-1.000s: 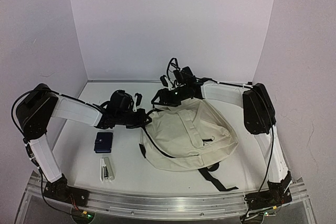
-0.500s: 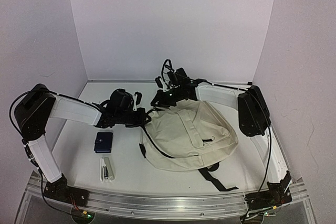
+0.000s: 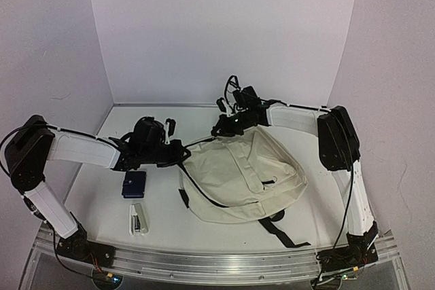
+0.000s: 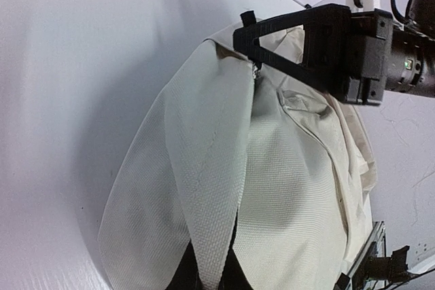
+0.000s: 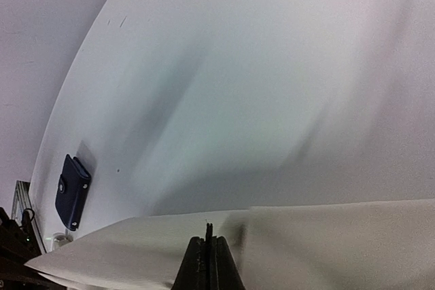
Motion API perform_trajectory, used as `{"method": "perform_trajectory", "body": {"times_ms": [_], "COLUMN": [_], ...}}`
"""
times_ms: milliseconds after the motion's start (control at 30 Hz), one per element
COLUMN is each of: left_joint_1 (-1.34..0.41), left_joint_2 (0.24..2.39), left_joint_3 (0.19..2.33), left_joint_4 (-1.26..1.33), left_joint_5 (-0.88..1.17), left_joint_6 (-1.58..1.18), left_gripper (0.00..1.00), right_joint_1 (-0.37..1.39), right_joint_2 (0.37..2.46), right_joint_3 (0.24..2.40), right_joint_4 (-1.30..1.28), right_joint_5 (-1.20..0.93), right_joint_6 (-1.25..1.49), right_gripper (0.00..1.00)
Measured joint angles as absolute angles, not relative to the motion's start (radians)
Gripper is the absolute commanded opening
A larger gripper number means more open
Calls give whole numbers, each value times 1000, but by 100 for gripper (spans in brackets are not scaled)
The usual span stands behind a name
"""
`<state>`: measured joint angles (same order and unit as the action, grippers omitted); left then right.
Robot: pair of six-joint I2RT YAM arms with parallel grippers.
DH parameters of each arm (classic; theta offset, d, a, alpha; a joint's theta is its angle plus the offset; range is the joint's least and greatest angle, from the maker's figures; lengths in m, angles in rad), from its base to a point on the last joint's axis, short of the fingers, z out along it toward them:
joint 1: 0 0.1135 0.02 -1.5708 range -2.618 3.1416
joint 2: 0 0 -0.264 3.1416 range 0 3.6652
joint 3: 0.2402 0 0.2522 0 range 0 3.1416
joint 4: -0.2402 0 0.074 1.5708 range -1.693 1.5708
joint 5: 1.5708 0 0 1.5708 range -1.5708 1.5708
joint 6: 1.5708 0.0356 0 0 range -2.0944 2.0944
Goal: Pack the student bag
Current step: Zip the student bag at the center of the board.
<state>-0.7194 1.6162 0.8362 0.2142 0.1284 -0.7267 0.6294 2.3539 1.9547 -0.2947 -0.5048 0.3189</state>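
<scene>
Left gripper and right gripper, jaws clenched on the edge and the zipper pull, respectively, of the student bag, which lies right of the wallet. Uneven pulling could slip the fabric free.

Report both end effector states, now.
Left end effector: closed on a fold of the student bag.
Right end effector: closed, pinching the student bag's zipper pull.
</scene>
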Motion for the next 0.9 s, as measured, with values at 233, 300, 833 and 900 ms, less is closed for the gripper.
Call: {"method": "perform_trajectory", "body": {"times_ms": [233, 300, 833, 900], "left_joint_1": [-725, -725, -617, -578], "left_joint_2": [1567, 1566, 1663, 1691], "left_joint_3": [808, 807, 967, 1012], "left_joint_4": [215, 211, 79, 49], "left_joint_5": [102, 96, 149, 190], "left_joint_6": [-740, -745, -756, -734], "left_gripper": [0, 0, 5, 7], "right_joint_1": [579, 579, 407, 404], "right_joint_2": [2352, 2352, 2075, 1992], "right_joint_3": [1950, 1952, 1834, 1778], "right_joint_4": [-305, -308, -506, -531], "right_joint_5": [-553, -557, -599, -600], "right_joint_6": [276, 263, 68, 26], "right_gripper": [0, 3, 79, 78]}}
